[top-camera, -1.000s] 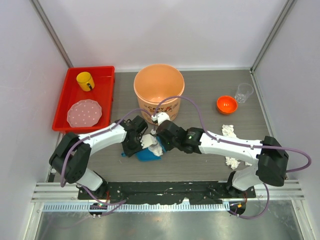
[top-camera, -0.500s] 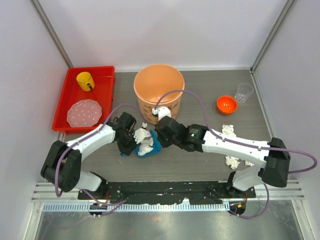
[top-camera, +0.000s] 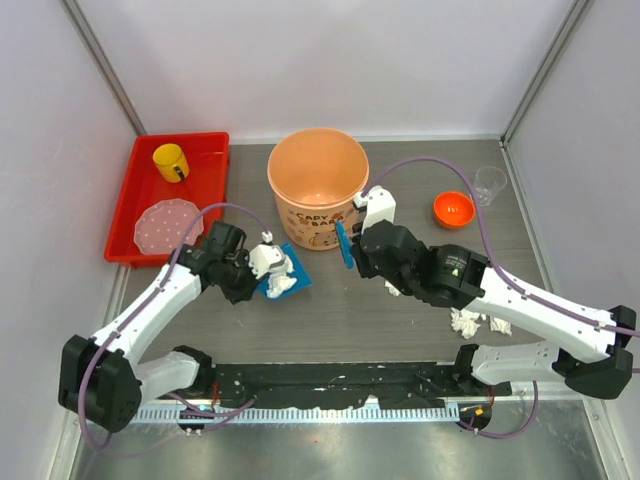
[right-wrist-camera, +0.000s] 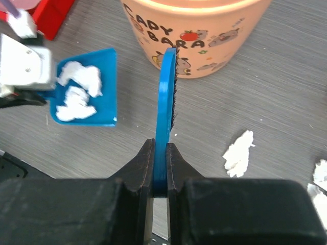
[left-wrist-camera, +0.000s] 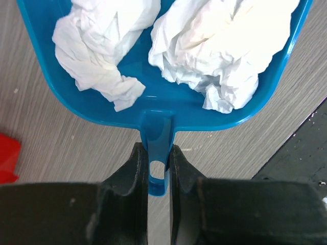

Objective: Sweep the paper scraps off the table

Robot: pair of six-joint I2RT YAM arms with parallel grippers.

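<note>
the left hand [left-wrist-camera: 159, 162] is gripping the short handle of a blue dustpan [left-wrist-camera: 168, 104], its two fingers pressing against the handle from either side. the pan is sitting in front of the orange bucket [top-camera: 318, 222] and a little to the bucket's left, mouth pointing away from the wrist, and it is carrying two crumpled white paper wads [left-wrist-camera: 102, 46] lying side by side and filling most of its floor. whether the pan is resting on the bench [top-camera: 330, 320] or hanging just above it cannot be told. the right hand [right-wrist-camera: 160, 153] is pinching a blue brush [right-wrist-camera: 164, 97] by its thin edge, fingers nearly together, with the brush standing edge-on just beside the bucket's near right wall; whether it is touching that wall cannot be told. more paper scraps [top-camera: 466, 322] are lying loose on the bench well to the right of the bucket and nearer the arm bases, one of them partly hidden under the right arm. left of the bucket a red tray [top-camera: 125, 215] is holding a yellow cup [top-camera: 170, 161] and a pink speckled plate [top-camera: 167, 225]. right of the bucket an orange bowl [top-camera: 453, 208] and a clear cup [top-camera: 489, 184] are standing close together.
</note>
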